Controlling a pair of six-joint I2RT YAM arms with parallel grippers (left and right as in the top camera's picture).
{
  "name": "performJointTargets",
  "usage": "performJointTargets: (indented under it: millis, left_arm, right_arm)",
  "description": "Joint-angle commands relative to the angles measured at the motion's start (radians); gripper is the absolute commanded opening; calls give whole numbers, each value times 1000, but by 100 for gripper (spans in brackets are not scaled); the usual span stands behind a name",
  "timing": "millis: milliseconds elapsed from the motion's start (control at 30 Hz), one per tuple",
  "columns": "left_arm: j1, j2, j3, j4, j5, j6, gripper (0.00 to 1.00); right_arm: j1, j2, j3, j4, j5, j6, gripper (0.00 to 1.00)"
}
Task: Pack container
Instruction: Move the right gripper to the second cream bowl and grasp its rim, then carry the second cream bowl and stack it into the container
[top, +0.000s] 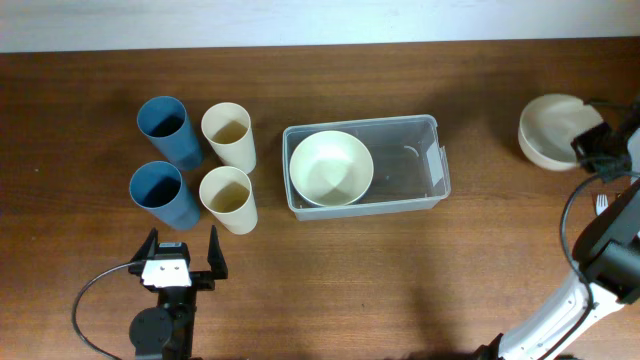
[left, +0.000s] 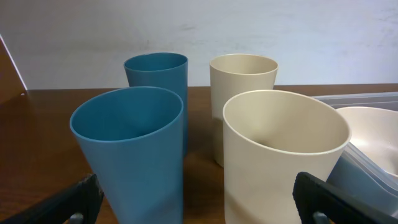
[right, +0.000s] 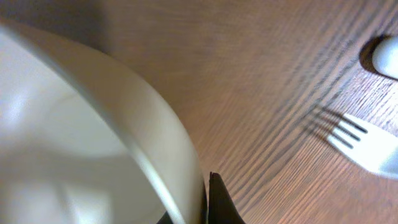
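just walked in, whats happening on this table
A two-arm robot is packing a clear container. One cream bowl already sits inside. The right fingers are shut on the rim of a second cream bowl out on the table. The left fingers hang open in front of four cups.

Your table (top: 400, 280) is dark brown wood with a plain straight grain and a low satin sheen. The container (top: 400, 185) is clear plastic, smooth and faintly glossy. You can see the cream bowl (top: 331, 168) inside it, the second cream bowl (top: 548, 130), the blue cups (top: 165, 130) and the cream cups (top: 228, 135) all look like smooth, matt plastic; the fork (right: 367, 149) is white plastic, smooth
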Motion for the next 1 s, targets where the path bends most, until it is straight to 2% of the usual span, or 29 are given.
performJointTargets:
  millis: [0,200,367,533,700,867,967]
  left_arm:
    - [6,-6,-3,-5,-3,19,100]
    - [6,-6,-3,-5,-3,19,100]
    - [6,-6,-3,-5,-3,19,100]
    - [6,-6,-3,-5,-3,19,100]
    - [6,-6,-3,-5,-3,19,100]
    - [6,-6,-3,-5,-3,19,100]
    - [6,-6,-3,-5,-3,19,100]
  right_arm:
    - [43,-144,5,-24,-5,-11,4]
    - [101,-234,5,-81,-23,-12,4]
    - [211,-345,5,-147,-51,-36,4]
    - [386,-431,5,-225,-50,-75,4]
    - [591,-439,4,-305,-43,-98,4]
    - [771,-412,0,-299,-32,-101,4]
    - [859,-385,-1,-282,40,-97,4]
